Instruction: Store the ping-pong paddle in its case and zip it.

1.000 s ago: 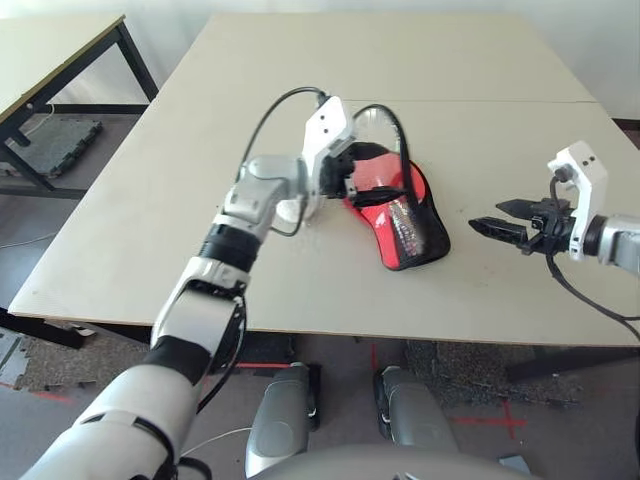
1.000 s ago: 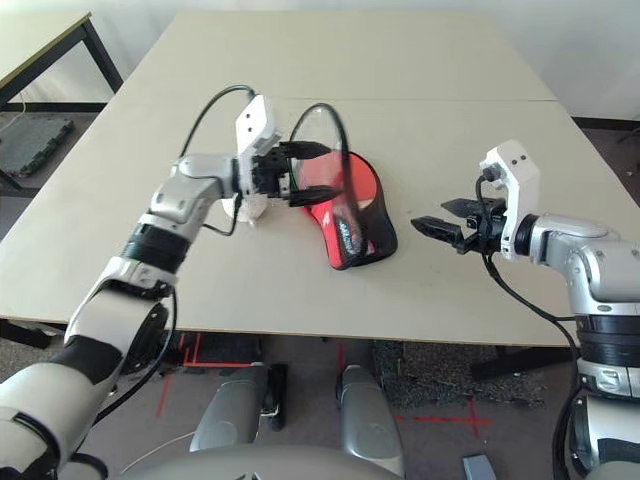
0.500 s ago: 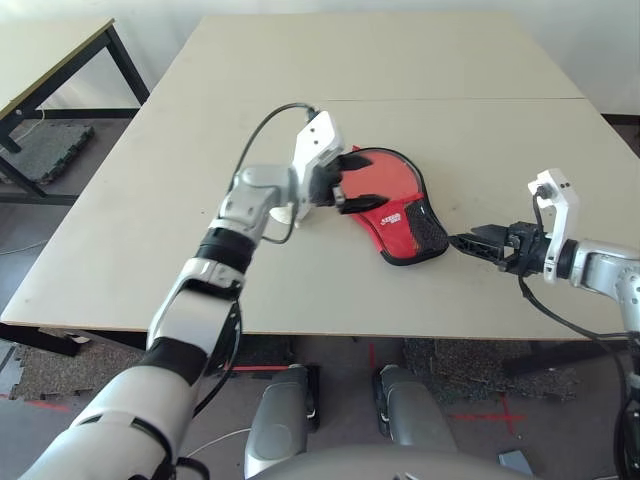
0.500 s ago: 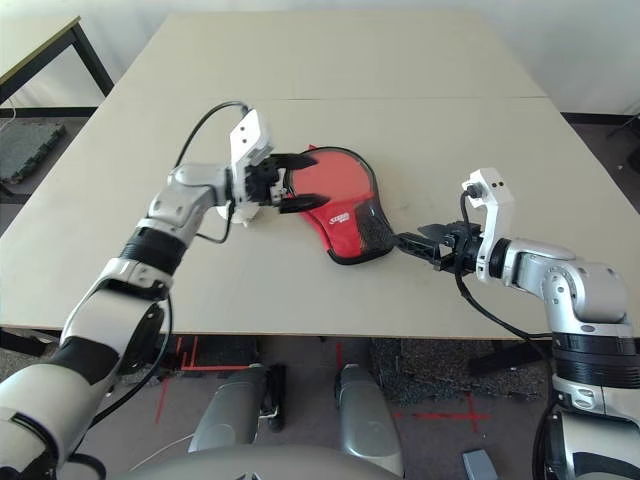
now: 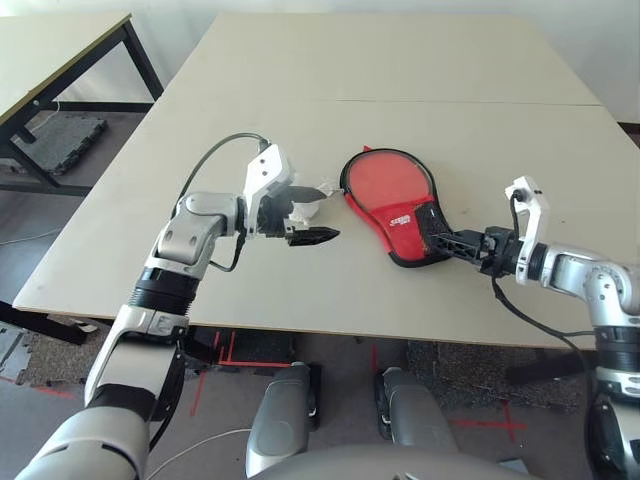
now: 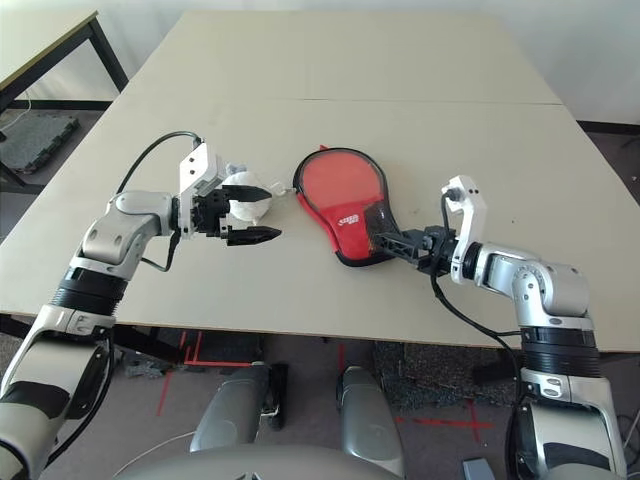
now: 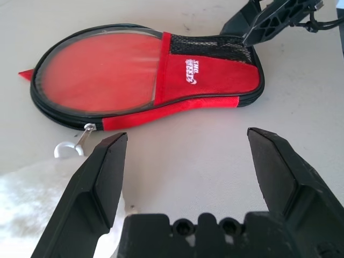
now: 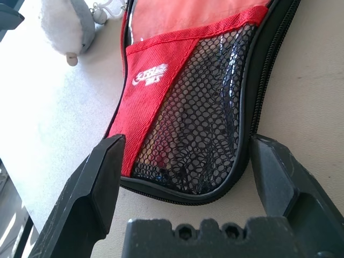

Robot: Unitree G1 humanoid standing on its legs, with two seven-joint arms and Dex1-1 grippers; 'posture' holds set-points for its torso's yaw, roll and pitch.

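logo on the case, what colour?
White, stitched on the red fabric of the case; the logo shows best in the right wrist view.

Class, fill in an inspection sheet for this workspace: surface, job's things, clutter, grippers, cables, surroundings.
Surface: beige table, seam across it.
Job's things: flat red fabric case with black zipper rim lying flat, closed; paddle visible through the clear window.
Clutter: white fluffy plush charm on the case's zipper pull.
Grippers: left gripper open, empty, at the charm; right gripper open, straddling the case's mesh end.
Cables: black cable looping over the left wrist.
Surroundings: second table, grey floor.
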